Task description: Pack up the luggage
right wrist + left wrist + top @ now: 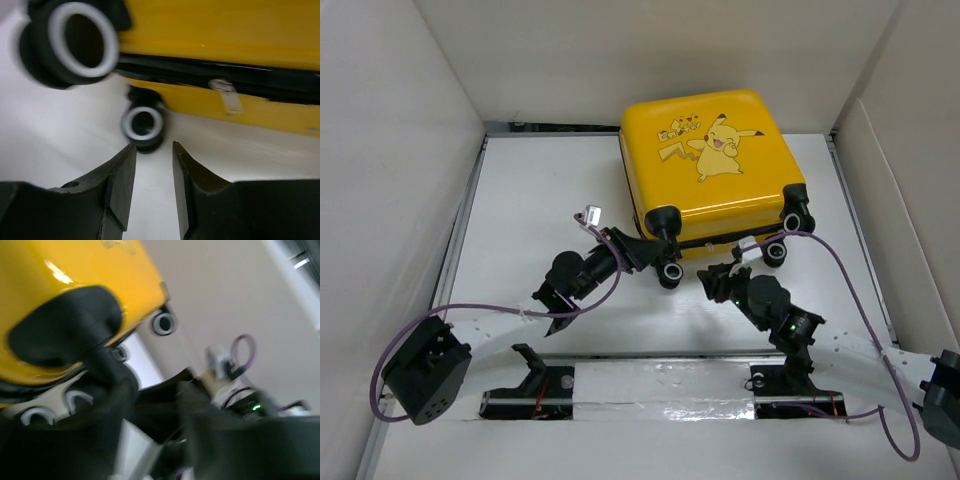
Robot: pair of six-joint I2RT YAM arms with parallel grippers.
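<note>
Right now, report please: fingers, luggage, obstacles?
Right fingers open, empty, facing wheel. Left fingers at luggage corner, state unclear. Luggage closed, lying flat. No obstacle seen.

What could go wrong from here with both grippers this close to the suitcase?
The right gripper, open, lines up with a wheel rather than the zipper pull, so it may grab the wrong part. The purple cable loops close to the luggage wheels and might snag.

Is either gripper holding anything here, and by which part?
Right gripper holds nothing. Left gripper sits at the suitcase by its wheel corner; a hold cannot be told.
</note>
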